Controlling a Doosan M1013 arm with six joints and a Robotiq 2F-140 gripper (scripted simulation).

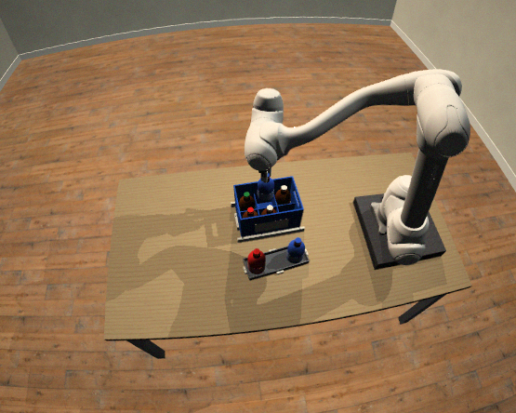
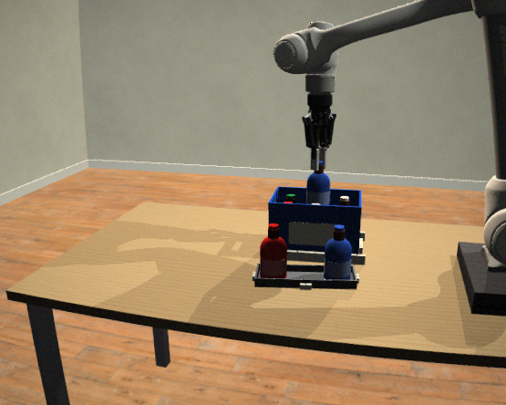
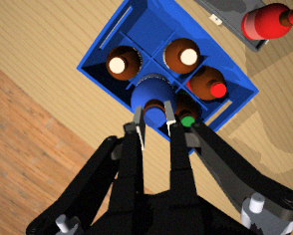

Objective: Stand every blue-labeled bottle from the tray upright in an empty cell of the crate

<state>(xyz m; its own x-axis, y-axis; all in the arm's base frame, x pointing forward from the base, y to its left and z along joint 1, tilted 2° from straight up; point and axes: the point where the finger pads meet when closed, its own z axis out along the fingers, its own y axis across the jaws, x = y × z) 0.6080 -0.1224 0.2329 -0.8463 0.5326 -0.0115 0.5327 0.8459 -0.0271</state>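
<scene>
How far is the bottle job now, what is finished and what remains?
Nothing is finished yet. In hand: the jaws grip a blue bottle by its neck, partly lowered into the crate, not released. Left: a second blue bottle stands on the tray beside the red bottle.

- the table (image 2: 119, 264) is showing a matt tan top with fine ridged lines, on dark legs.
- the floor (image 1: 122, 112) is looking like reddish wood planks with a slight sheen.
- the crate (image 3: 118, 27) is reading as smooth blue plastic.
- the arm (image 1: 345, 107) is wearing a smooth, pale, softly glossy shell.
- the gripper (image 3: 156, 126) is appearing matt black, with pale metal-looking pins at its links.
- the base plate (image 1: 368, 246) is looking dark and matt.
</scene>
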